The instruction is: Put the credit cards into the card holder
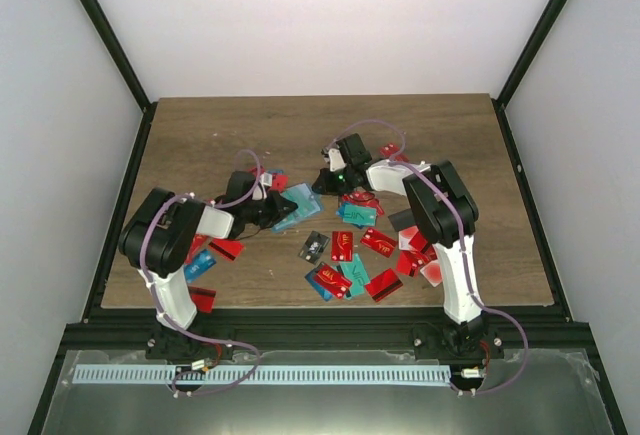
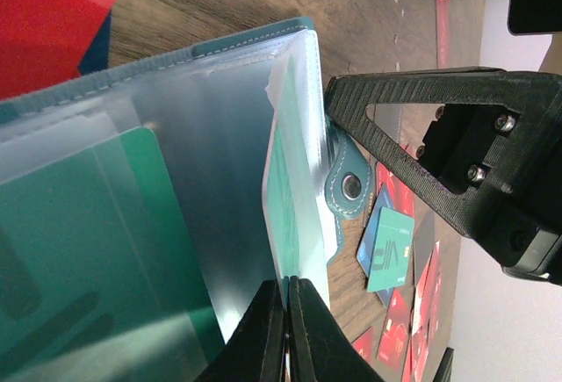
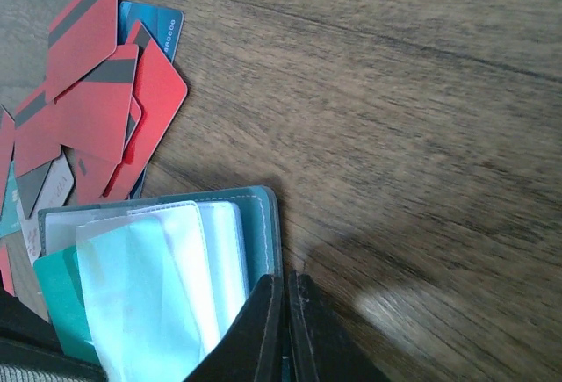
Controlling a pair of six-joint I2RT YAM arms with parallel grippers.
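Observation:
The card holder [image 1: 298, 205] lies open mid-table, teal with clear plastic sleeves [image 2: 219, 136] and a snap clasp [image 2: 351, 186]. A green card [image 2: 88, 241] sits in one sleeve. My left gripper [image 2: 287, 287] is shut on the edge of a clear sleeve. My right gripper [image 3: 285, 284] is shut on the rim of the teal cover [image 3: 262, 224]; one of its black fingers [image 2: 395, 132] shows beside the clasp in the left wrist view. Loose credit cards [image 1: 360, 255], mostly red with some teal, lie scattered in front of the holder, and more red ones [image 3: 88, 92] beside it.
A few cards [image 1: 205, 265] lie near the left arm's base and others [image 1: 420, 255] by the right arm. Bare wooden table [image 3: 421, 92] stretches behind the holder. Black frame posts and white walls enclose the table.

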